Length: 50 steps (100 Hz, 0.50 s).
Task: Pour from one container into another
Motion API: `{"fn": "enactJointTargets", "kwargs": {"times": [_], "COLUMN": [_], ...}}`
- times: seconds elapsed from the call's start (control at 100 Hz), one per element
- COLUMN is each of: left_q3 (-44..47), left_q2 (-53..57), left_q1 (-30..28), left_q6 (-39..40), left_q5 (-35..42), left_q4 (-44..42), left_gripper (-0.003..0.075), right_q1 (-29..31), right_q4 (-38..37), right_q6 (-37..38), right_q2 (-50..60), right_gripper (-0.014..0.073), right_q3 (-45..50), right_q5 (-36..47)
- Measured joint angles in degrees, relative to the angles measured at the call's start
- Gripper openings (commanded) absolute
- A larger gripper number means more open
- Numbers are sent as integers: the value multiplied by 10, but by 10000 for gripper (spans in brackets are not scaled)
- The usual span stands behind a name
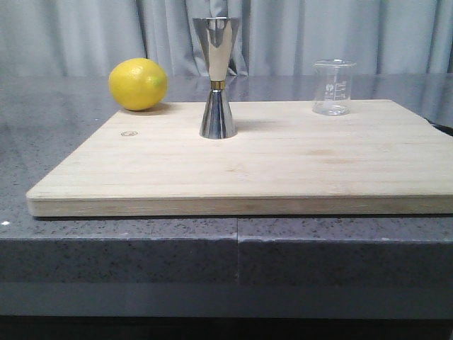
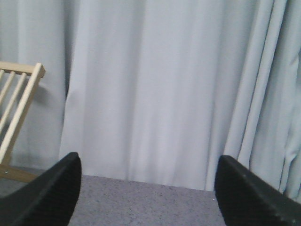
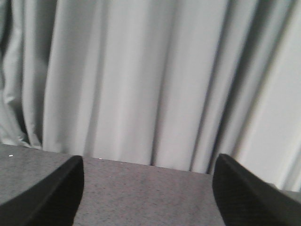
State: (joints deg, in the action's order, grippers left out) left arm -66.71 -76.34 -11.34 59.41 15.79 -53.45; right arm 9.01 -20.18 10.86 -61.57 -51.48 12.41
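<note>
A small clear glass beaker (image 1: 333, 87) with white graduation marks stands upright at the back right of the wooden board (image 1: 248, 170). The tall steel hourglass jigger (image 1: 217, 78), with a gold band at its waist, stands upright near the board's back middle. Neither arm shows in the front view. My left gripper (image 2: 148, 162) is open over bare grey counter, facing the curtain, with nothing between its black fingers (image 2: 51, 193). In its own wrist view my right gripper (image 3: 148, 162) is likewise open and empty above the counter. Neither wrist view shows the beaker or the jigger.
A yellow lemon (image 1: 138, 83) rests at the board's back left corner. The board lies on a grey speckled counter (image 1: 106, 248) with a seam along its front. A pale curtain (image 1: 85, 35) hangs behind. A wooden rack (image 2: 16, 117) stands beside the left gripper.
</note>
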Motion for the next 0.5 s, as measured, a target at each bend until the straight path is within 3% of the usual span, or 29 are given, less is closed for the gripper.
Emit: {"fn": "enactJointTargets", "kwargs": {"times": [0.27,0.5], "left_q3": [2,49], "left_q2": [101,183], "left_q1": [48,100], "left_q6": [-3,-5], "left_q5": [-107,-125], "left_q4": [-46,-55], "left_gripper": [544,544], "right_q1": [14,14], "right_q4": [-20,-26], "right_q6": [-1,-1], "right_q2": [82,164], "right_gripper": [516,516], "right_q3": [-5,5], "right_q5": [-33,-128]}}
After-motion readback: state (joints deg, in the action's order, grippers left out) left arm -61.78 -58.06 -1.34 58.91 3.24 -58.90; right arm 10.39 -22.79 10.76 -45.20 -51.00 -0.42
